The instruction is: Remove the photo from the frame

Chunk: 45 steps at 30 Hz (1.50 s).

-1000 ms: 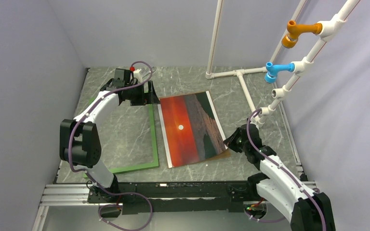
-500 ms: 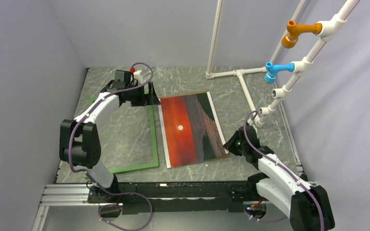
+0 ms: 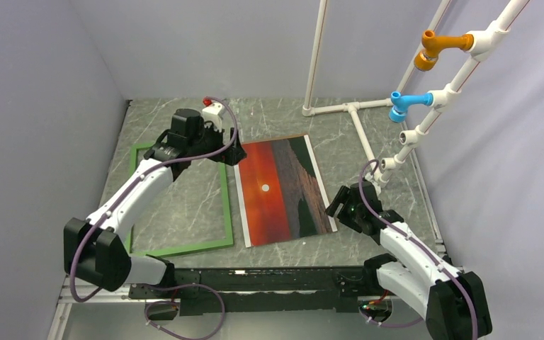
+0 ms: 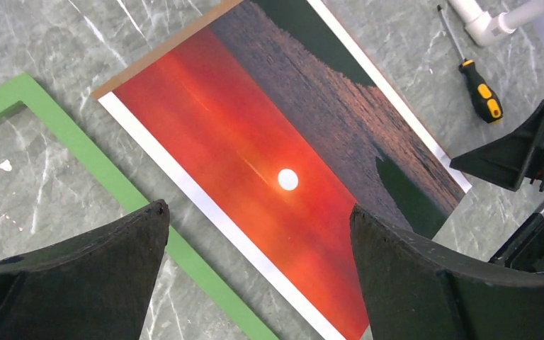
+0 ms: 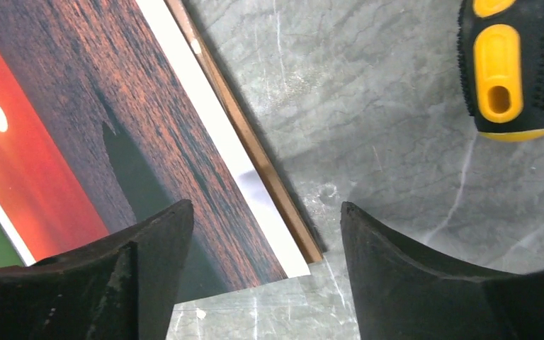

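— Where's the photo (image 3: 282, 190)?

— Flat on its brown backing board (image 5: 269, 177), just right of the green frame (image 3: 225, 191), which encloses only bare tabletop.

— And the claws?

— The left gripper (image 3: 235, 156) hovers over the photo's far left corner, jaws wide, holding nothing. The right gripper (image 3: 336, 205) sits by the near right corner, equally wide and empty.

— Step?

— The removal looks done. Any next move means pinching the print's edge alone, not the board.

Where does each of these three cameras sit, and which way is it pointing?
Top: above and behind, looking down on the table; left arm, right arm show.
Left wrist: above the photo and frame, looking down; its fingers show.
Right wrist: close over the photo's corner and screwdriver; its fingers show.
All three share the photo.
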{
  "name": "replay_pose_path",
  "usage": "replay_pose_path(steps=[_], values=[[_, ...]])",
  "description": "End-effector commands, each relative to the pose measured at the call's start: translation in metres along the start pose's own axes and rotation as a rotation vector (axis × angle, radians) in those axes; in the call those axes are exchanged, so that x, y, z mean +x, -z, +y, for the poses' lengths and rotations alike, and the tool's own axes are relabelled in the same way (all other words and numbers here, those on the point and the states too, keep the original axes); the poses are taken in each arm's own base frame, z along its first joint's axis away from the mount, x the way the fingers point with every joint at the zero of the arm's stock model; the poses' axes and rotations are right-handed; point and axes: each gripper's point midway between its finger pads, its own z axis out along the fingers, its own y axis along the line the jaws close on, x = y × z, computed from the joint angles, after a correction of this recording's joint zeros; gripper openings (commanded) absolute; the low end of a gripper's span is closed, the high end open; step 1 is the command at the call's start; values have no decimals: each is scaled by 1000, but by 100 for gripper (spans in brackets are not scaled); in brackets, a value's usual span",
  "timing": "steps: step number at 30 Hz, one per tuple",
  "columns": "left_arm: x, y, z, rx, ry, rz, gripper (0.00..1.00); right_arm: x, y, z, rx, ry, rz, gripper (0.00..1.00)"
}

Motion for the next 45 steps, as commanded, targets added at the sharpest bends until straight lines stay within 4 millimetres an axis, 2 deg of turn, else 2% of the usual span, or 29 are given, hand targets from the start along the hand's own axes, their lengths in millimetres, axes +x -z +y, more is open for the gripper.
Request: replay_pose_path(steps=[1,6,9,15,18,22,26,31,34,40,42,45], values=[[-24,21,-19,56,-20,-105,99,-20,13,4,41,5,-45,81],[-22,60,-53,166,59,-178,99,-35,30,3,86,13,-79,90],[-10,81,-68,219,111,-209,99,-40,40,3,106,19,-88,99],[8,125,-83,248,163,-319,99,-37,53,16,98,57,-77,100],[7,155,-89,232,148,-391,99,-41,66,32,77,89,-104,100],[4,196,-94,188,108,-475,99,-52,95,75,-67,127,-165,100],[6,231,-102,185,79,-568,100,-62,122,102,-203,143,-216,100],[11,259,-112,224,67,-675,99,-76,151,120,-360,167,-321,100],[15,273,-118,254,60,-729,100,-80,165,122,-449,171,-393,100],[30,285,-112,234,63,-814,99,-87,182,116,-543,144,-512,100],[31,289,-107,214,86,-862,99,-86,186,117,-575,146,-532,100],[28,296,-110,229,55,-909,99,-90,201,118,-634,136,-583,100]])
